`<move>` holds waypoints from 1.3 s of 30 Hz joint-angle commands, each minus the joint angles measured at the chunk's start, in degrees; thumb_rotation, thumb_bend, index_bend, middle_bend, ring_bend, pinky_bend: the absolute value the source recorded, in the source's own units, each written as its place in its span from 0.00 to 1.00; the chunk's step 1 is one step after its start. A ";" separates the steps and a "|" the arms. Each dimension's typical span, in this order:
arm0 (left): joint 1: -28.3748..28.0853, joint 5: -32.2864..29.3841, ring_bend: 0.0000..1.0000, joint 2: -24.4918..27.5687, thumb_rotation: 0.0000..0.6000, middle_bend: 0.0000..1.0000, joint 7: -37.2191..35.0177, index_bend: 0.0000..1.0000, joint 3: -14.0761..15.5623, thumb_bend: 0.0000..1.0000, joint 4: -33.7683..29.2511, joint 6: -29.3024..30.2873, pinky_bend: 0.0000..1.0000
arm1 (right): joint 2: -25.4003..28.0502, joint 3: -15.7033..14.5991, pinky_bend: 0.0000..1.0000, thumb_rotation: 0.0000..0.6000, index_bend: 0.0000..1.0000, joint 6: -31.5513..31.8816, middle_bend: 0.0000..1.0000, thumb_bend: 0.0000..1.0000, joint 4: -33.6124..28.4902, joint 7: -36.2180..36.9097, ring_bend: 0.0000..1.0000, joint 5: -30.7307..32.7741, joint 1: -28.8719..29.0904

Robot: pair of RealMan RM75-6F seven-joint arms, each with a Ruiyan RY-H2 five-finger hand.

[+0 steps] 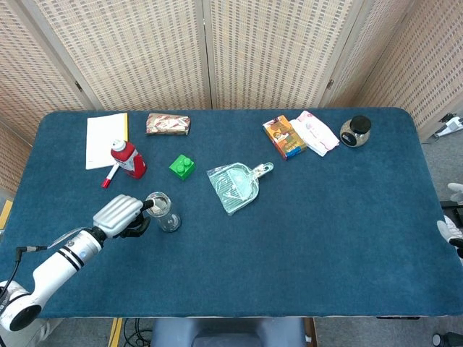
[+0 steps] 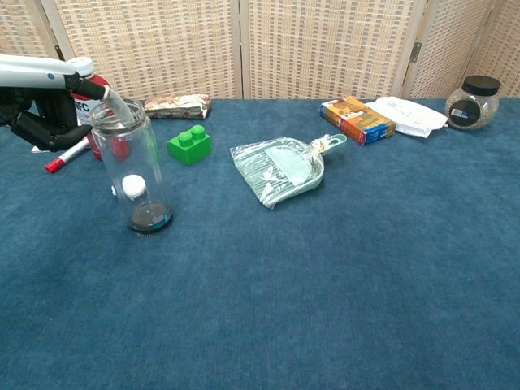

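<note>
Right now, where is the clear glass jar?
In the head view the clear glass jar stands upright on the table's near-left part, at the fingertips of the left robot hand, in front of the green block.

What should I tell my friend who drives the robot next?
Left hand: a fingertip sits at the rim of the clear jar; whether it grips the jar cannot be told.
Right hand: at the table's right edge, holding nothing that shows.
The jar stands upright, lidless, on the blue table, with a small white thing behind it.
Done: the hand has reached the jar. Left: getting a firm hold on it.
</note>
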 commanded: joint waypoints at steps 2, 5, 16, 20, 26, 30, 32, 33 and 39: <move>-0.05 -0.16 1.00 0.12 1.00 1.00 0.08 0.28 0.00 0.66 -0.17 -0.11 1.00 | 0.00 0.01 0.33 1.00 0.26 0.06 0.37 0.25 0.02 0.04 0.24 0.04 -0.06; 0.02 -0.20 1.00 0.20 1.00 1.00 0.22 0.28 0.03 0.66 -0.26 0.00 1.00 | 0.00 -0.01 0.33 1.00 0.26 0.11 0.37 0.25 0.04 0.06 0.24 0.05 -0.14; 0.46 -0.50 1.00 1.28 1.00 1.00 0.15 0.28 -0.16 0.66 -1.24 0.73 1.00 | -0.06 -0.02 0.33 1.00 0.26 0.24 0.37 0.25 0.16 0.31 0.24 -0.04 -0.28; 0.47 -0.37 1.00 1.67 1.00 1.00 0.49 0.28 0.19 0.66 -1.59 0.26 1.00 | -0.14 0.00 0.33 1.00 0.26 0.17 0.37 0.25 0.23 0.35 0.24 -0.09 -0.23; 0.33 -0.27 1.00 1.68 1.00 1.00 0.87 0.28 0.50 0.66 -1.92 -0.35 1.00 | -0.13 0.03 0.33 1.00 0.26 0.35 0.37 0.25 0.21 0.40 0.24 -0.17 -0.31; 0.24 -0.37 1.00 1.52 1.00 1.00 1.03 0.28 0.51 0.66 -1.81 -0.52 1.00 | -0.09 0.05 0.33 1.00 0.26 0.46 0.37 0.25 0.15 0.38 0.24 -0.17 -0.38; 0.22 -0.47 1.00 1.48 1.00 1.00 1.08 0.28 0.50 0.66 -1.77 -0.58 1.00 | -0.08 0.06 0.33 1.00 0.26 0.50 0.37 0.25 0.12 0.37 0.24 -0.16 -0.41; 0.22 -0.50 1.00 1.47 1.00 1.00 1.11 0.28 0.52 0.66 -1.76 -0.62 1.00 | -0.08 0.05 0.33 1.00 0.26 0.48 0.37 0.25 0.12 0.34 0.24 -0.14 -0.41; 0.34 -0.87 1.00 1.70 1.00 1.00 1.03 0.28 0.32 0.66 -1.89 -0.39 1.00 | -0.08 0.12 0.33 1.00 0.26 0.41 0.37 0.25 0.10 0.32 0.24 -0.11 -0.35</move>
